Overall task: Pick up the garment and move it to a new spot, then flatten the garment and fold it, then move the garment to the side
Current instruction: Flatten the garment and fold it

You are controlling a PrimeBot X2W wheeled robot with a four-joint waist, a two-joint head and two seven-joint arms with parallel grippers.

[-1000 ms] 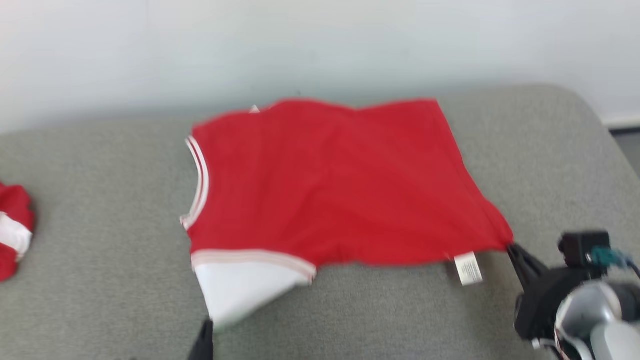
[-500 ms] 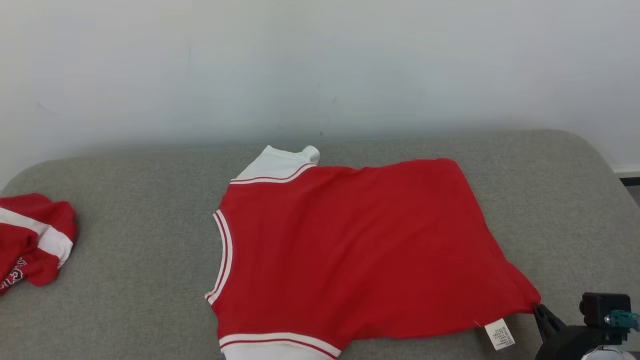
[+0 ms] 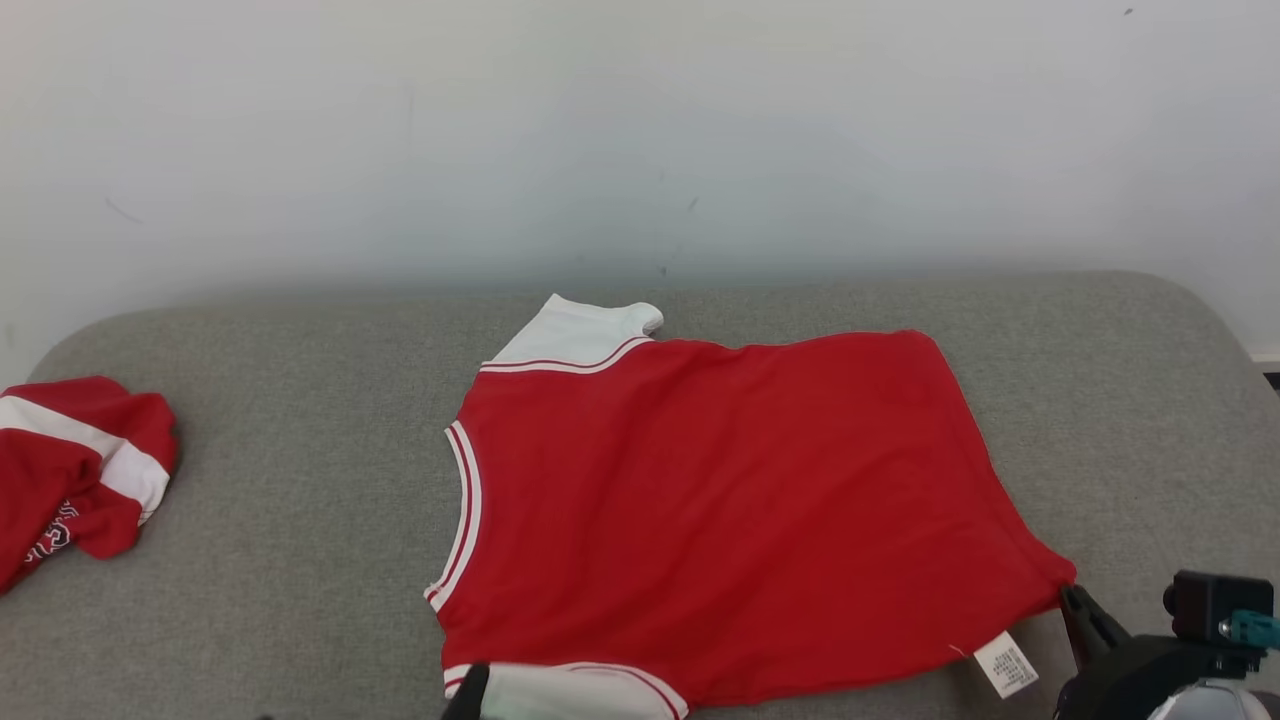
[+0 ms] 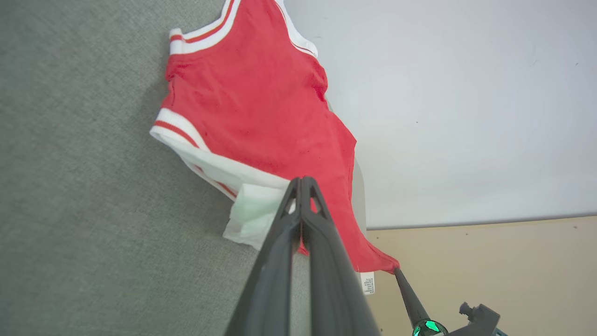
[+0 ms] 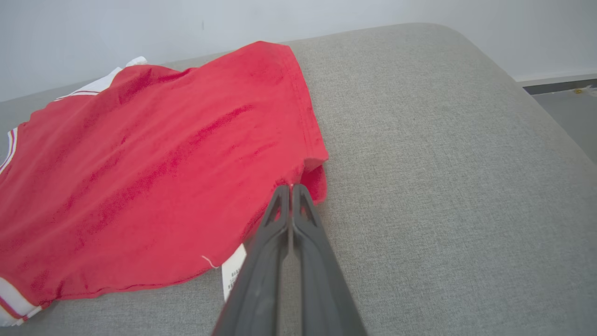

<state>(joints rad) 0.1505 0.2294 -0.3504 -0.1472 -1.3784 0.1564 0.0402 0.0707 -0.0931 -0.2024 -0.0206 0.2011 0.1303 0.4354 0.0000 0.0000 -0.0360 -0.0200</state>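
Garment (image 3: 720, 510): spread on grey cushion (image 3: 250, 500), centre-right.
Long axis: runs left to right.
Left gripper (image 3: 470, 692): pinched closed on near-left sleeve (image 3: 570, 692).
Right gripper (image 3: 1070, 598): pinched closed on near-right hem corner (image 3: 1048, 578).
Direction: cloth lies beyond both tips, each arm at its own corner.

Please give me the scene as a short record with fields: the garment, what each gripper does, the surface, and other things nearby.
garment: red with white trim, spread mostly flat, neckline toward the robot's left
left gripper: shut on the garment's near edge, by the white sleeve
right gripper: shut on the garment's hem corner, beside the care label
surface: grey cushion
other: second red and white garment, crumpled at the far left, apart from the first
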